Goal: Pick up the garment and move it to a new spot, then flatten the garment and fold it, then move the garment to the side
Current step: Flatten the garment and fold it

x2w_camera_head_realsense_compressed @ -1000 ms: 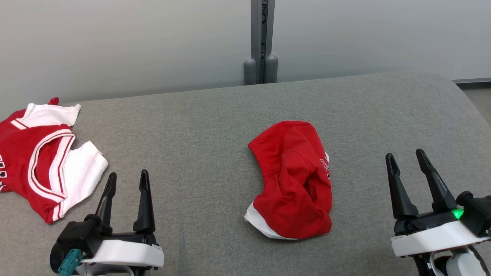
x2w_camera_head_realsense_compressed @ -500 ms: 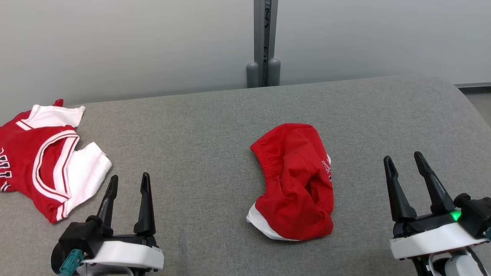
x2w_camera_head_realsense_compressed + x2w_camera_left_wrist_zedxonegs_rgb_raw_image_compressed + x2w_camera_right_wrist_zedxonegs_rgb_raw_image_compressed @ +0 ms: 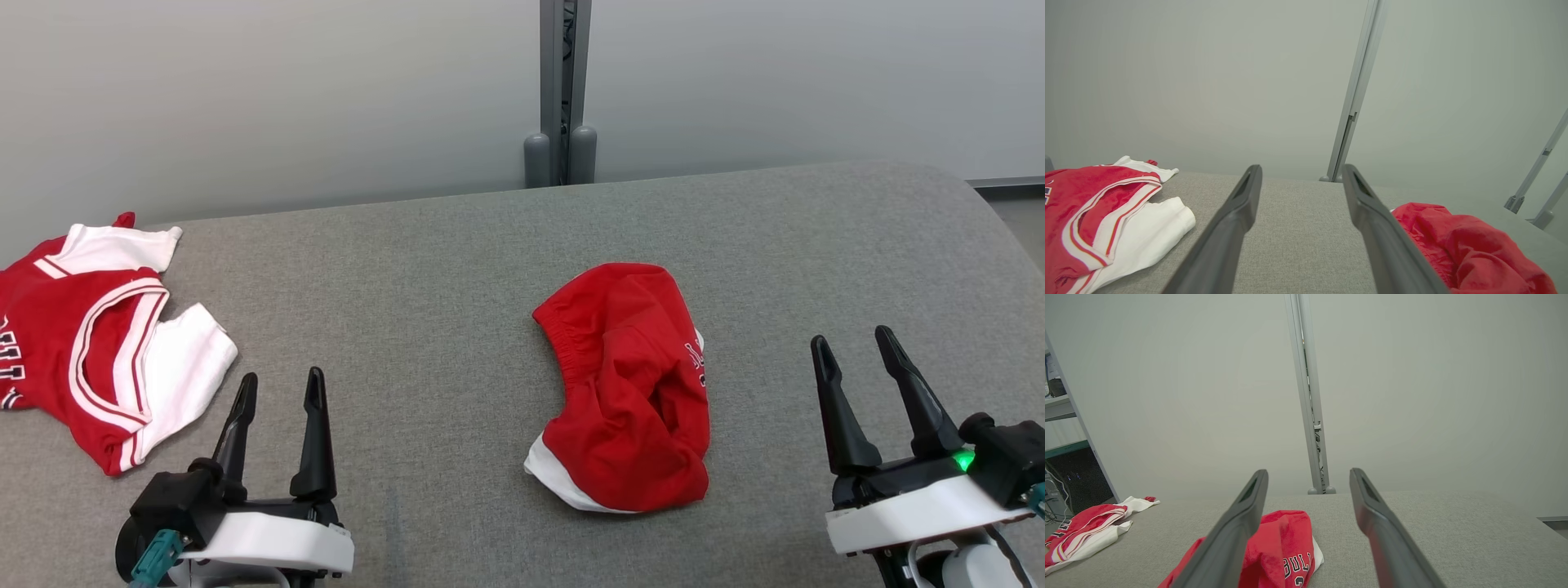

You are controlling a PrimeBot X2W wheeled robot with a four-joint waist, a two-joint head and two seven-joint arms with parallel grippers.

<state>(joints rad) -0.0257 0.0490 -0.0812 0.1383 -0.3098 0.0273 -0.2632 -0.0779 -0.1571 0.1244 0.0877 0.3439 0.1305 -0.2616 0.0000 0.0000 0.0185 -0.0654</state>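
Red garment [image 3: 624,384] lies between left claw [image 3: 282,377] and right claw [image 3: 849,336], both gaping, empty, pointing forward.

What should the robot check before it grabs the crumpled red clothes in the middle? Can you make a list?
1. Is the left gripper open? Ok: fingers apart, nothing between them.
2. Is the right gripper open? Ok: fingers apart, empty.
3. Are the shorts free to grab? Ok: they lie between the two grippers and touch neither.
4. Are the shorts flat? Not ok: they are bunched up, with folds on top.
5. Is there room for a new spot? Ok: the grey table is bare between the shorts and the jersey.
6. Is the jersey out of the way? Ok: it lies at the far left, apart from the shorts.
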